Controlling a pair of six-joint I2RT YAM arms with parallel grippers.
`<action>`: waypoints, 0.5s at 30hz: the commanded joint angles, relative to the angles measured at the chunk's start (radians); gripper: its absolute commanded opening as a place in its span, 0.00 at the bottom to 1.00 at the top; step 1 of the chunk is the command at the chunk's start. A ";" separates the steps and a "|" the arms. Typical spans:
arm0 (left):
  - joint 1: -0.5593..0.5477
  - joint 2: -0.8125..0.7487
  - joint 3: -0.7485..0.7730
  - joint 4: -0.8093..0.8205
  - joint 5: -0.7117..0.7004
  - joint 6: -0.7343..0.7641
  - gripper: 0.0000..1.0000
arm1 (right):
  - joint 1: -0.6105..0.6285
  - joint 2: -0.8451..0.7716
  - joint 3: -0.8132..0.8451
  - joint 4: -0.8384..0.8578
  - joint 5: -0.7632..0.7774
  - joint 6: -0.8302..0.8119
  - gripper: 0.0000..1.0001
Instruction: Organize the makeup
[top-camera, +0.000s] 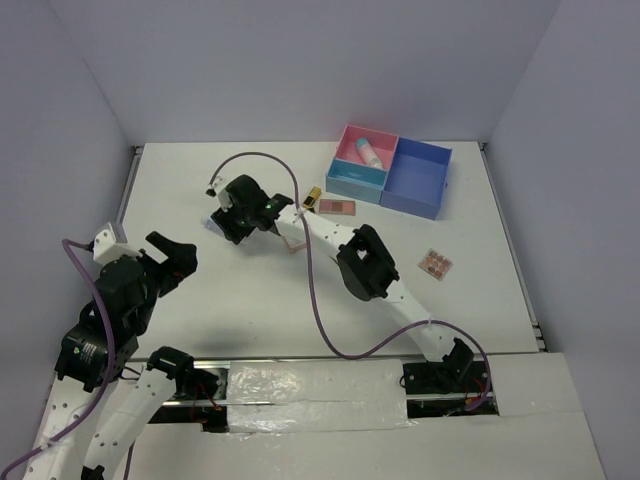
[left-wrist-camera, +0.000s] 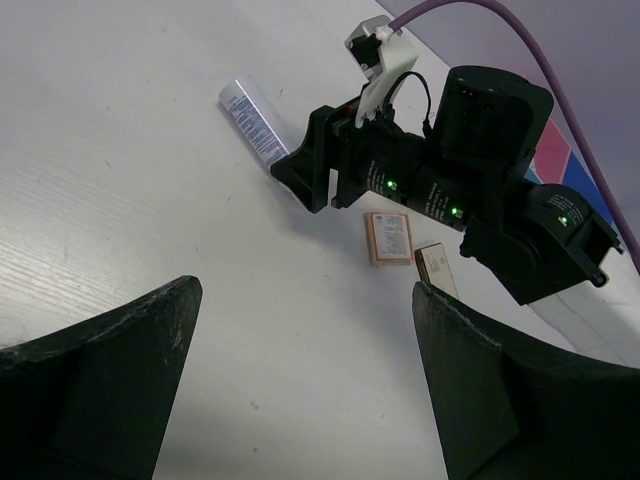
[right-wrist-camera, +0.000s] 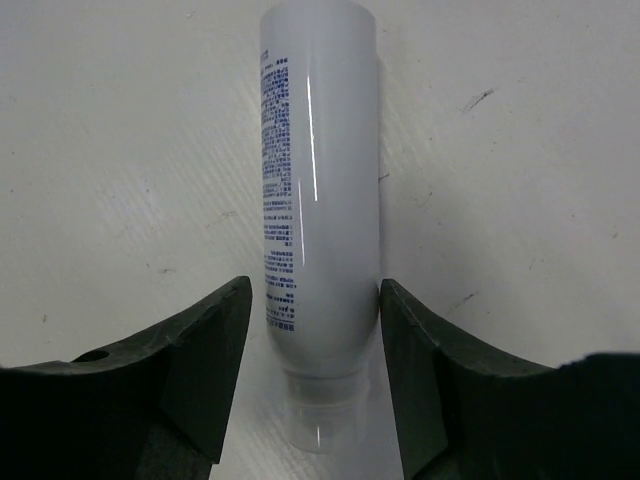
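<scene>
Right gripper (right-wrist-camera: 315, 290) straddles a tube (right-wrist-camera: 320, 180) lying flat on the table (top-camera: 240, 300), toward its far-left corner. One finger touches the tube and the other stands a sliver clear, so it is not clenched. Left gripper (left-wrist-camera: 305, 290) is fully released, holding nothing, near the left edge. A second tube (top-camera: 369, 152) lies in the box (top-camera: 420, 185).

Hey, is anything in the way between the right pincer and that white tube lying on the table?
Nothing visible. The white tube lies on the table directly between the fingers of the right pincer, with no other item near it in the wrist view.
</scene>
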 joint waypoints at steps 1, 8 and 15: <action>0.005 -0.016 0.009 0.015 0.011 -0.015 0.99 | 0.022 0.024 0.059 0.024 0.025 -0.015 0.60; 0.005 -0.028 0.026 0.000 0.018 -0.036 0.99 | 0.033 0.033 0.082 0.011 0.039 -0.032 0.65; 0.005 -0.051 0.023 -0.006 0.025 -0.067 0.99 | 0.041 0.042 0.093 -0.025 0.051 -0.053 0.68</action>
